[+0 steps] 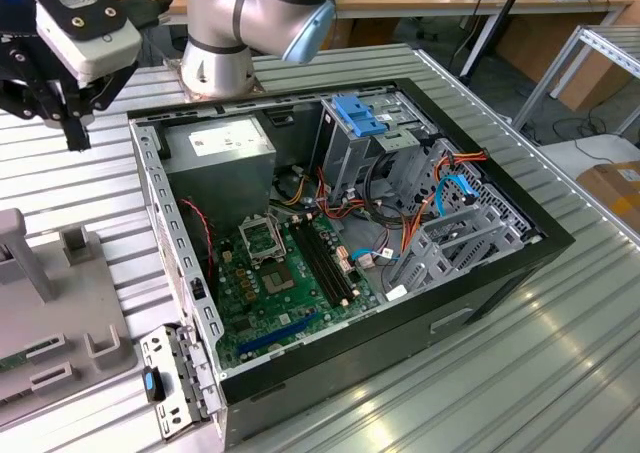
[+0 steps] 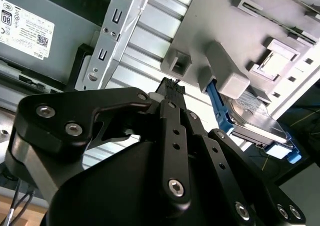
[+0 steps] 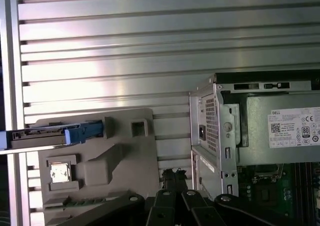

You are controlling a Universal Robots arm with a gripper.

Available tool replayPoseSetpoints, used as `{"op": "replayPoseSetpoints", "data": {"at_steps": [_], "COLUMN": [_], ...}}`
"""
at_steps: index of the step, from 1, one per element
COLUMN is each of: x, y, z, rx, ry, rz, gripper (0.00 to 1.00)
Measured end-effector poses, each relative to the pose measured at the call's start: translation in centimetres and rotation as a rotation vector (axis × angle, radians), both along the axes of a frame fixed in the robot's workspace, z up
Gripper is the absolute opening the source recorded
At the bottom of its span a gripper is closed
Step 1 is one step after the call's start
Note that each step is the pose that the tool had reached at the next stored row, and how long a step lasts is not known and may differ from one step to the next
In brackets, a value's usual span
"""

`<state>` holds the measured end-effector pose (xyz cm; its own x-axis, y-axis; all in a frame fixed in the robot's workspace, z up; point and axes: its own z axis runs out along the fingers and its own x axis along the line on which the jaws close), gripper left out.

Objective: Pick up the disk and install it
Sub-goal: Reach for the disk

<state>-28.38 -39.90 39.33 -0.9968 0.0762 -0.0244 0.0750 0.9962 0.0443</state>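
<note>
The disk [image 2: 256, 122] is a silver-grey drive in a bright blue rail. It stands on edge in a slot of a grey holder block [image 2: 226, 75]. In the first wrist view the disk [image 3: 47, 135] shows edge-on, with its blue rail end at the holder [image 3: 117, 156]. My gripper [image 1: 77, 135] hangs above the slatted table at the exterior view's left, between the open computer case [image 1: 500, 273] and the holder [image 1: 60, 323]. In both wrist views the gripper [image 2: 172, 86] [image 3: 173, 174] has its black fingers together with nothing between them, well apart from the disk.
Inside the case are a grey power-supply box [image 1: 222, 148], a green motherboard [image 1: 285, 283] and a tall grey drive cage [image 1: 350, 168] topped by a blue bracket [image 1: 360, 118], with orange and red cables beside it. The arm's base [image 1: 215, 63] stands behind the case. The holder also carries a chip [image 3: 59, 172].
</note>
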Motion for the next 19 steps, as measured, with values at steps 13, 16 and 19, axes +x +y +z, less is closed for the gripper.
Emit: {"op": "replayPoseSetpoints", "data": {"at_steps": [13,16,19], "x": [-5.41,-6.1,-7.27], "y": [0.0,0.0,0.0], "z": [-0.01,0.0,-0.01], "rx": [0.0001,0.0,0.0001], "ry": [-0.0001,0.0,-0.0001], "rz": [0.0,0.0,0.0], "gripper": [0.11,0.11,0.11]}}
